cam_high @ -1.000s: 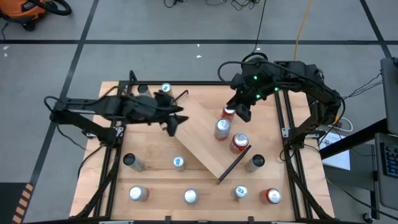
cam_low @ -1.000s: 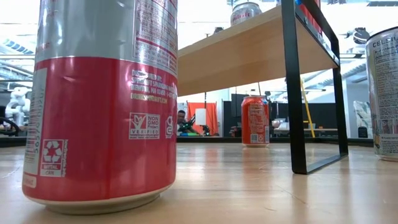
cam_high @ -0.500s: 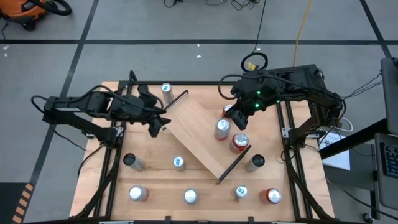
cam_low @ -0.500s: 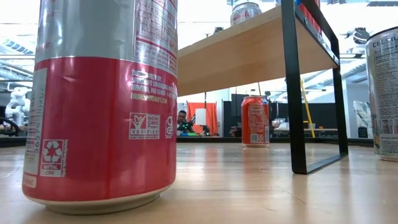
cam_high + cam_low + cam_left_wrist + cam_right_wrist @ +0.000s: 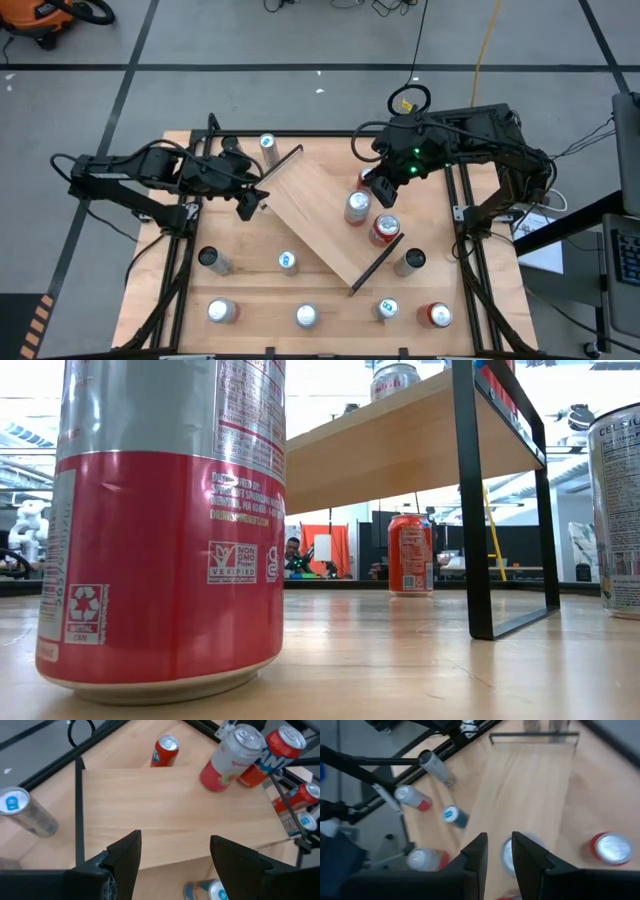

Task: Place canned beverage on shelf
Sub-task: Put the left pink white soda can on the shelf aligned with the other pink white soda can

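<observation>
Shelf: the light-wood shelf (image 5: 325, 215) lies diagonally across the middle of the table (image 5: 180, 290), a thin black rail at each short end.
Cans on shelf: 2 cans stand at its right end, a silver-topped can (image 5: 357, 207) and a red can (image 5: 385, 230); the red can (image 5: 368, 180) partly under the right arm stands on the table behind the shelf.
Loose cans: about 10 more stand on the table around the shelf, among them a blue-lidded can (image 5: 288, 262) just beside its near edge and a dark-topped can (image 5: 411, 261) beside the lower rail.
Handling: judged by their look, the cans are rigid, smooth, slippery metal cylinders. Whether they are full and heavy I cannot tell. A thin wall would dent under a hard squeeze, and an upright can tips if nudged high.
Grip point: best across the body at mid-height, fingers on opposite sides.
Left gripper: the left gripper (image 5: 250, 203) hovers over the table just off the shelf's upper-left end, jaws apart and holding nothing.
Right gripper: the right gripper (image 5: 379, 190) hangs near the 2 shelved cans, its fingers (image 5: 530, 857) close together with only a narrow gap and nothing between them.
Obstacles: the 2 grouped cans crowd the right end, so a new can risks knocking them. The black end rails and the nearby loose cans limit side approaches.
</observation>
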Controlling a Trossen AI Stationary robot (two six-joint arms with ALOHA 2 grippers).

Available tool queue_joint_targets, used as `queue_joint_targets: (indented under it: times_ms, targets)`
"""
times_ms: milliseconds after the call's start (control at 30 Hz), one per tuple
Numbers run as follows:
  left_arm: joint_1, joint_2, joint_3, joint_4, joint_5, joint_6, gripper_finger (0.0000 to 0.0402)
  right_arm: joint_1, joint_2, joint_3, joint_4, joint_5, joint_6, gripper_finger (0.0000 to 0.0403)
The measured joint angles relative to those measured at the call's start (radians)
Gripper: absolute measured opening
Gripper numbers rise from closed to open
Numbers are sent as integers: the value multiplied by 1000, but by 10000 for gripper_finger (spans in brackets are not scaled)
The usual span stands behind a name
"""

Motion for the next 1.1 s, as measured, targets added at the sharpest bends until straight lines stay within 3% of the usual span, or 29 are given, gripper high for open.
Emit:
queue_joint_targets:
  times_ms: [333,633,800,933,1100]
  targets:
    - [0,2,0,1,-23,-79,241,-91,0,0,-4,24,-304,67]
    - [0,7,0,4,-107,-131,241,-309,-19,-1,-10,-202,-592,67]
    - [25,7,0,6,-101,-213,241,-371,-19,-1,-10,-241,-705,67]
    - [41,7,0,6,-66,-286,241,-395,-19,-1,-20,-291,-697,67]
    - [19,24,-2,1,-30,-232,241,-396,-43,-1,-79,-361,-527,67]
